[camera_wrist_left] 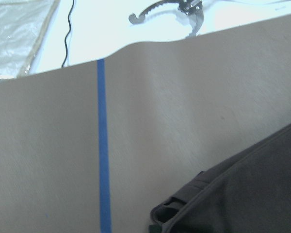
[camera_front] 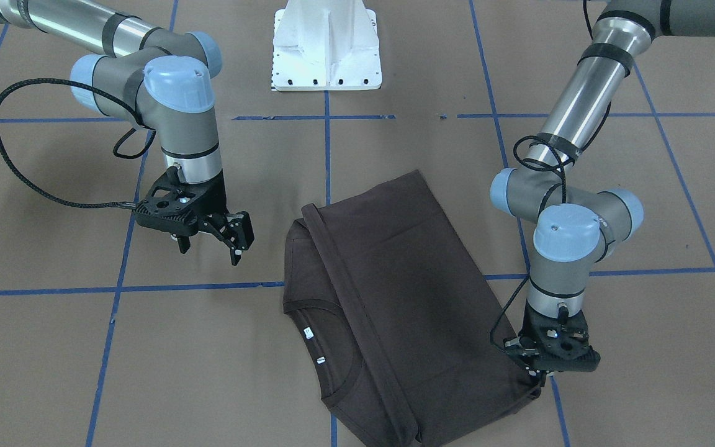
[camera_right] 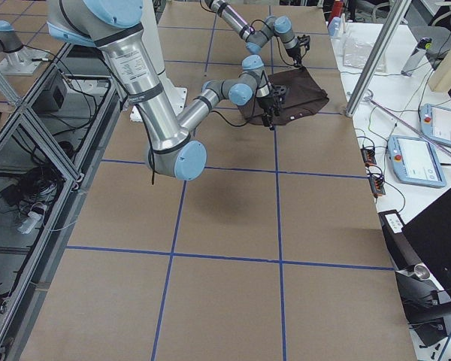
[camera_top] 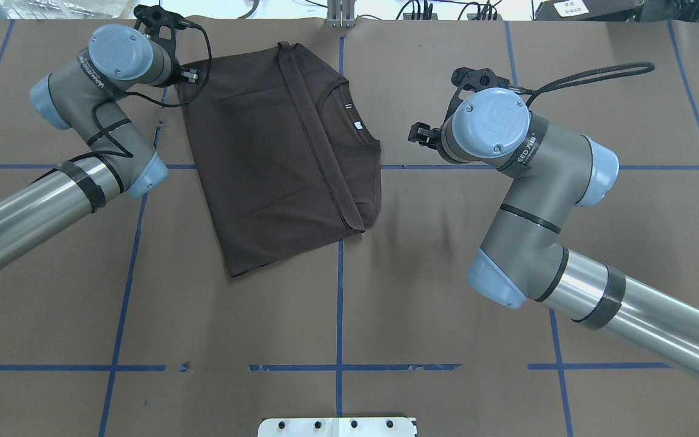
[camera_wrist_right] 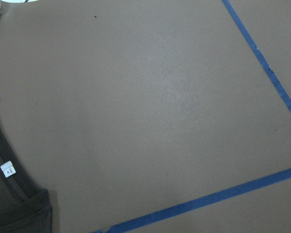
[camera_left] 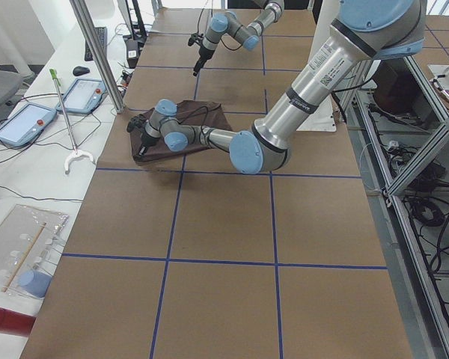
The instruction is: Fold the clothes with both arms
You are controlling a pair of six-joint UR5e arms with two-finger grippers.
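Note:
The dark brown T-shirt (camera_front: pixel 395 298) (camera_top: pixel 264 158) lies flat mid-table with one side folded over lengthwise. Its collar and white neck tags (camera_front: pixel 308 333) show. My left gripper (camera_front: pixel 540 374) (camera_top: pixel 190 74) points down at a corner of the end away from the collar and looks shut on that corner, where the cloth bunches (camera_wrist_left: pixel 174 213). My right gripper (camera_front: pixel 211 248) (camera_top: pixel 419 135) hovers open above bare table beside the collar side, apart from the shirt. The right wrist view catches only the collar edge (camera_wrist_right: pixel 9 204).
The white pedestal base (camera_front: pixel 326 49) stands at the robot's side of the table. Blue tape lines (camera_front: pixel 326 155) grid the brown surface. Beyond the table's far edge are a metal post (camera_left: pixel 97 52), teach pendants (camera_left: pixel 22 123) and cables.

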